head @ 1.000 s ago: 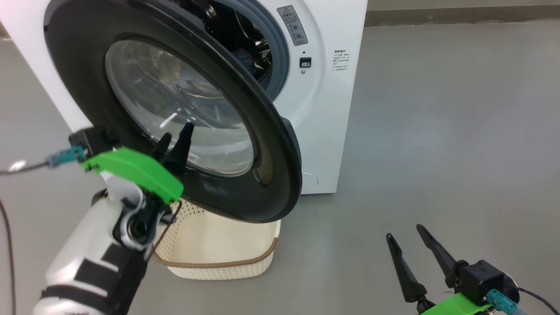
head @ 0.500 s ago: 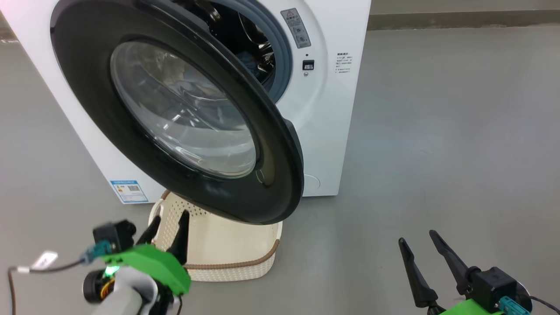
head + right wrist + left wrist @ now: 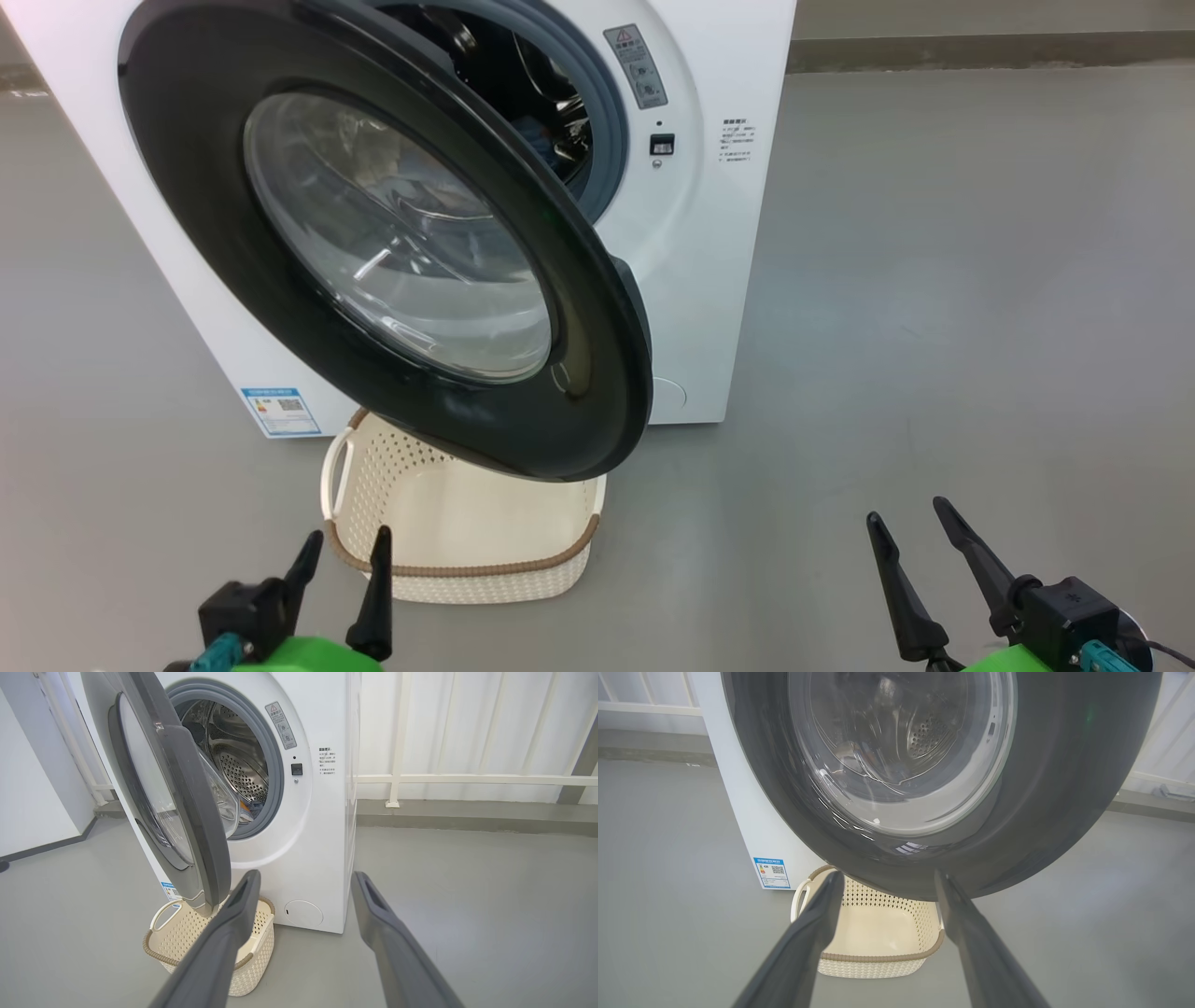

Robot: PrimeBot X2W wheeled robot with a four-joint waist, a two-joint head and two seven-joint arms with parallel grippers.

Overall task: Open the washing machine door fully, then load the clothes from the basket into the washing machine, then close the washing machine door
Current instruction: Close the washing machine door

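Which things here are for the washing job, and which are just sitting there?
For the job:
washing machine
washing machine door
basket
clothes, in the drum

Just there:
white railing
blue label sticker
grey floor

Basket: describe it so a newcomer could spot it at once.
Find the big white washing machine on the grey floor. Its round black-rimmed door hangs open, and the basket sits on the floor just below the door's lower edge. It is the low cream tub with perforated walls and a brown woven rim.
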